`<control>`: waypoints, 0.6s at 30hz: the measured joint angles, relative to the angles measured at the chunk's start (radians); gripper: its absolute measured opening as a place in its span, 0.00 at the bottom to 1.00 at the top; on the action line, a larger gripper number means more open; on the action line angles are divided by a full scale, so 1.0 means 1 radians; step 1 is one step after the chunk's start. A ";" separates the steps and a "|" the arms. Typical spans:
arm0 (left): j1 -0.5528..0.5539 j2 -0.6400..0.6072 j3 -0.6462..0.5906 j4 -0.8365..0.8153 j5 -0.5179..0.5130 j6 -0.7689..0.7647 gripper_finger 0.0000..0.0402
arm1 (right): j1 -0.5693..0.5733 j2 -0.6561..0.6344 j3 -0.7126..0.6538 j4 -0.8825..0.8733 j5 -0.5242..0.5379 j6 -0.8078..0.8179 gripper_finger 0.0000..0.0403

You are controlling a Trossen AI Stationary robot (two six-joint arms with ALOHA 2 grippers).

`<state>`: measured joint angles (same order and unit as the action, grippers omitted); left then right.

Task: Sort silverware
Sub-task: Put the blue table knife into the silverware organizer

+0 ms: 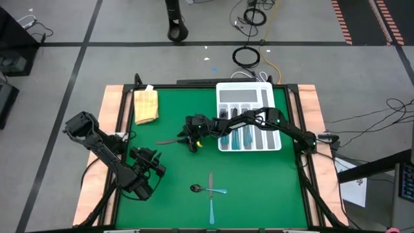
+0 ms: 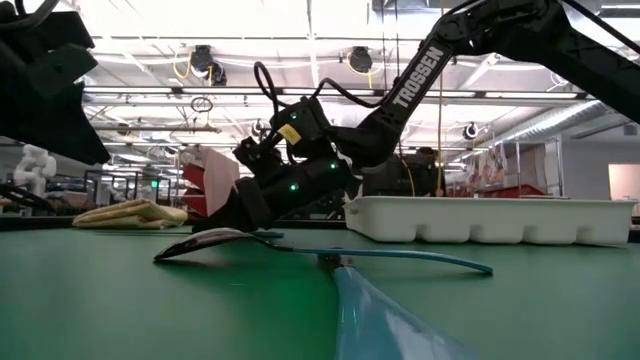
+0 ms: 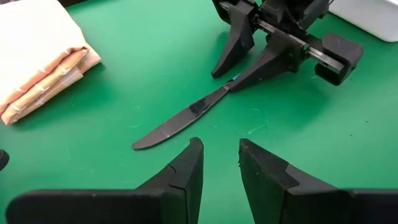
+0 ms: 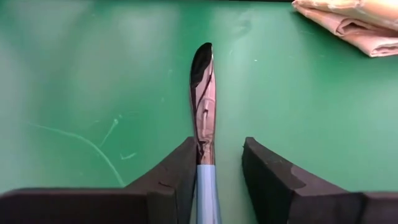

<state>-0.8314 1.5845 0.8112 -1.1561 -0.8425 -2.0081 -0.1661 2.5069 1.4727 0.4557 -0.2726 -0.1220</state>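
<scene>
Jaws on the right gripper (image 4: pixel 216 171) are straddling the knife (image 4: pixel 203 93) right where blade meets blue handle, one finger (image 4: pixel 171 174) touching it, the other with a gap, so open and not yet clamped as far as I can see. That knife lies flat on the green mat (image 1: pixel 259 188) mid-table, blade aimed toward the mat's left edge, just left of the white tray (image 1: pixel 249 90). That tray already has several blue-handled pieces in its slots. Nearer the front edge a spoon (image 1: pixel 207 189) and another knife (image 1: pixel 211 197) lie crossed, touching, waiting their turn.

Left gripper (image 3: pixel 221 168) hangs over the front-left of the mat, fingers parted with nothing between them, just watching.

If it were me: centre the handle between the fingers before squeezing, since it's hugging one side now and could twist or skid when they close. The knife's thin and flat on the mat, so the tips probably need to be right down at the surface. Lift straight up, then swing to the slot with matching pieces.
</scene>
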 joint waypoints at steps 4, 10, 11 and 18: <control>0.000 0.000 0.000 0.000 0.000 0.000 0.27 | 0.003 0.000 0.000 -0.003 0.023 -0.023 0.25; 0.000 0.000 0.000 -0.001 0.000 0.000 0.27 | 0.006 0.000 0.000 -0.004 0.024 -0.044 0.03; 0.000 0.000 0.000 -0.001 0.000 0.000 0.27 | 0.007 0.000 0.000 -0.004 0.023 -0.043 0.03; 0.000 0.000 0.000 -0.001 -0.004 -0.001 0.27 | 0.011 -0.025 0.000 -0.021 0.052 0.075 0.01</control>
<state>-0.8314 1.5845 0.8112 -1.1566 -0.8463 -2.0087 -0.1549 2.4820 1.4726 0.4348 -0.2203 -0.0472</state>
